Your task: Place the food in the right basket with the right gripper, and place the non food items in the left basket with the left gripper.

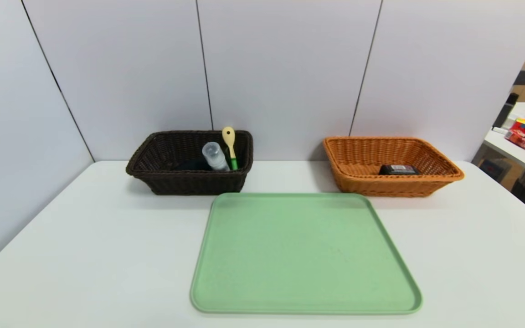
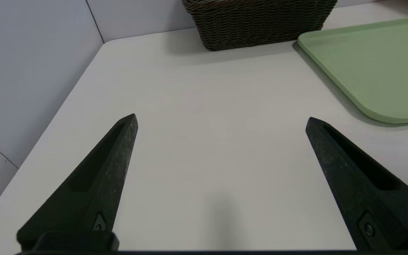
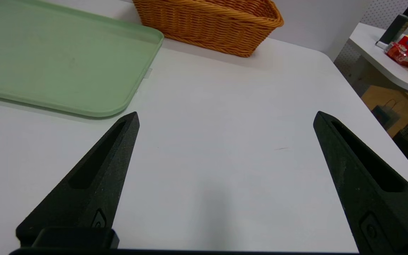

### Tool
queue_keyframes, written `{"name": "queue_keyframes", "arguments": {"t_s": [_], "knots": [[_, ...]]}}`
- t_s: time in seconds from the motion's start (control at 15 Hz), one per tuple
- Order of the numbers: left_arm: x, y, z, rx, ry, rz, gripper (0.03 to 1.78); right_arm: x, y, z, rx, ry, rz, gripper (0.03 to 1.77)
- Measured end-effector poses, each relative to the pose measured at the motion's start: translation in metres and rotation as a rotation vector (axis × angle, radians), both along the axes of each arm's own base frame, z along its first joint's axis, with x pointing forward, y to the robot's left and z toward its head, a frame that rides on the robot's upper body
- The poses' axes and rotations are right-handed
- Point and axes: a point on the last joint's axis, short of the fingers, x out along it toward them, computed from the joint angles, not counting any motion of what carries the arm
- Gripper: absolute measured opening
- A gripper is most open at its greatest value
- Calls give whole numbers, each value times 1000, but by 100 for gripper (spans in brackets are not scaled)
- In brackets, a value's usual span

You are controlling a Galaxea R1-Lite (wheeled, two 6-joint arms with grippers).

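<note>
Nearest the cameras, the left gripper (image 2: 221, 120) and the right gripper (image 3: 226, 117) are hovering over bare table (image 1: 84, 255), each with fingers spread wide and nothing between them, apparently parked since nothing seems left to sort. Across the lower middle of the head view the green tray (image 1: 303, 255) is lying empty. Farther up, at centre left, the dark brown basket (image 1: 189, 182) is holding the white bottle (image 1: 214, 157) and yellow spoon (image 1: 229, 146), both leaning on its wall. At centre right, the orange basket (image 1: 392, 184) is holding the black carton (image 1: 398, 169).

Head cam high, facing wall; wrist cams low, all share tray (image 1: 306, 255).
</note>
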Motion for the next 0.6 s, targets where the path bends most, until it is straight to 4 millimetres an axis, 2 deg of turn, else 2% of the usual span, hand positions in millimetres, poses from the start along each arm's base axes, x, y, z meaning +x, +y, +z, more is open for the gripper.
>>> {"name": "queue_keyframes", "arguments": {"t_s": [0.33, 0.6], "knots": [[-3, 1, -13, 1, 61, 53, 169, 0, 0, 0, 3, 1, -2, 170], [-5, 1, -15, -15, 50, 55, 169, 0, 0, 0, 5, 2, -2, 170]]}}
